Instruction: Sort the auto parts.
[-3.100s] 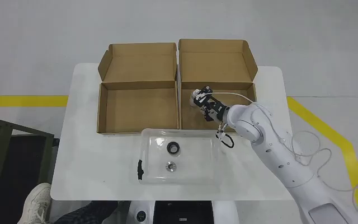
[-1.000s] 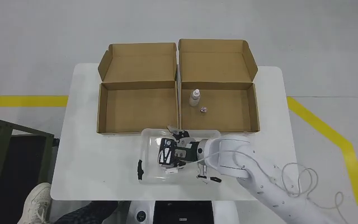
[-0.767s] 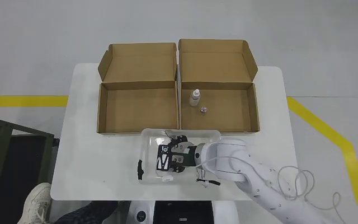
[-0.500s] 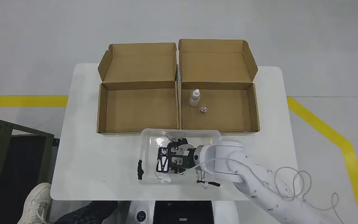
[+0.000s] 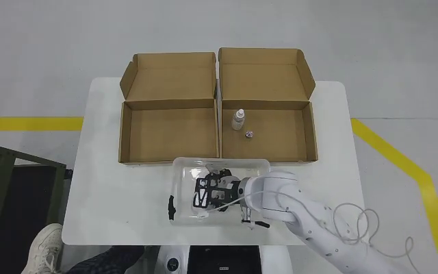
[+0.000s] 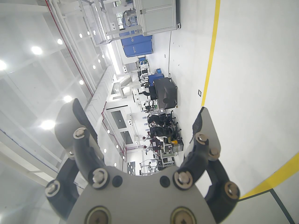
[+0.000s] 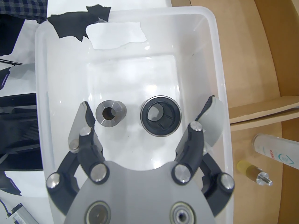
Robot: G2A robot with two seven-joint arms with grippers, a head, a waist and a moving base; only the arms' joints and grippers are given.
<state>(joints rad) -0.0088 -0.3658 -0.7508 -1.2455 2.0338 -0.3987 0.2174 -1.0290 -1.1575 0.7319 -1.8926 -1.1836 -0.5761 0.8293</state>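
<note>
We find two auto parts in the clear bin (image 7: 218, 54) at the lower centre of the top view: a black-ringed bearing (image 7: 160, 117) and a steel collet (image 7: 110, 114) just beside it. The right gripper (image 7: 148, 110) hangs above the bin with its jaws spread wide and both parts below them. Above the bin in the top view, the right box (image 5: 287, 140) holds a small bottle (image 5: 237, 120) and a bolt-like piece (image 5: 250, 133). The left box (image 5: 169, 133) adjoins it. All stand on a white table (image 5: 102, 178) over grey floor crossed by a yellow line (image 5: 37, 123). The left gripper (image 6: 140, 111), jaws likewise apart, faces a bright factory hall.
</note>
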